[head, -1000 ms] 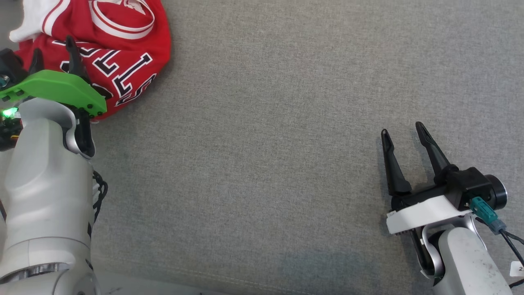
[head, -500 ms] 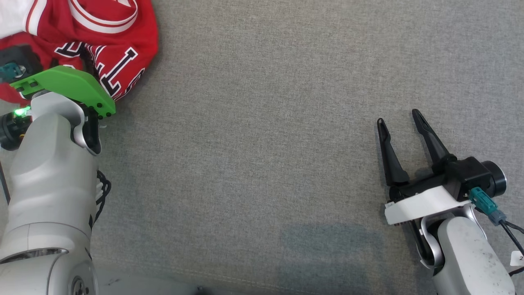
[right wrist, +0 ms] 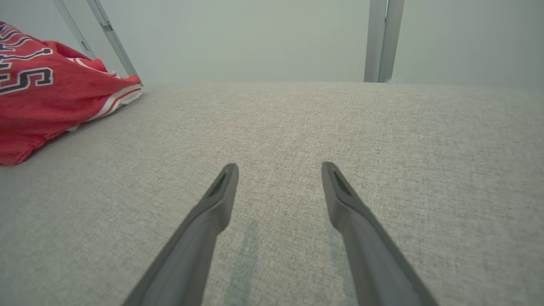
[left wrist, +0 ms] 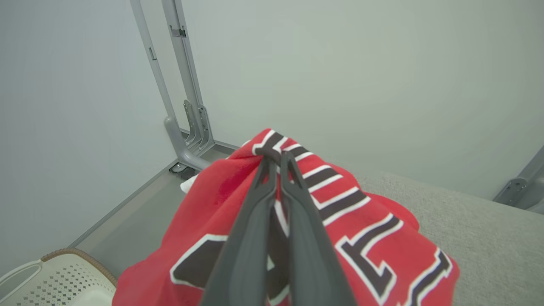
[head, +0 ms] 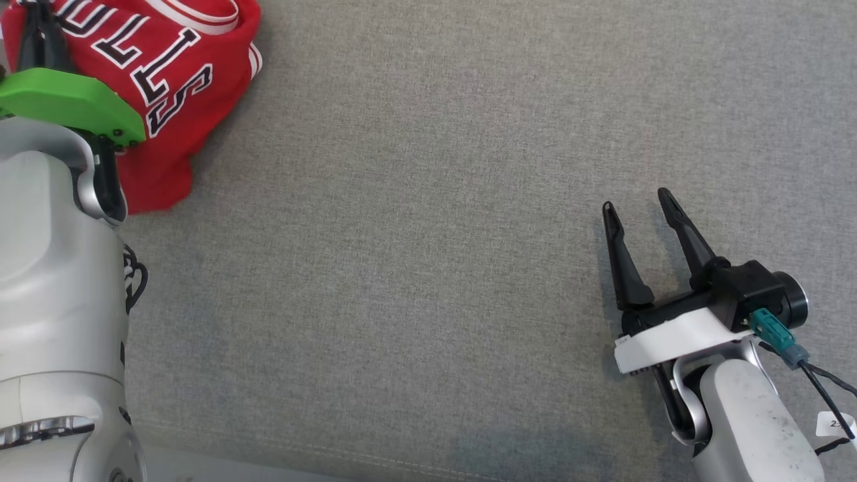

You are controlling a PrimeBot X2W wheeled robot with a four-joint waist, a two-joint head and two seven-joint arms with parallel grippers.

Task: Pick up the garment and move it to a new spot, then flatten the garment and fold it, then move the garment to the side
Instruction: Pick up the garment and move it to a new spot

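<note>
The garment [head: 167,80] is a red jersey with black-and-white lettering, bunched at the far left of the grey table. My left gripper [head: 37,33] is shut on a fold of it. In the left wrist view the two fingers press together at the gripper's tip [left wrist: 276,159], and the jersey [left wrist: 369,221] hangs draped around them, raised off the surface. My right gripper [head: 639,204] rests open over bare cloth at the right, well apart from the jersey. In the right wrist view the gripper [right wrist: 278,170] is empty, with the jersey [right wrist: 38,97] at the far left.
A grey fabric surface [head: 428,234] covers the table, whose front edge runs along the bottom of the head view. Grey metal frame posts [left wrist: 170,85] [right wrist: 382,38] stand behind the table. A white perforated basket [left wrist: 46,276] sits on the floor to the left.
My left gripper has closed on the jersey and raised it, so the cloth now hangs bunched around the fingers. The right gripper stays open, shifted slightly in the view.
</note>
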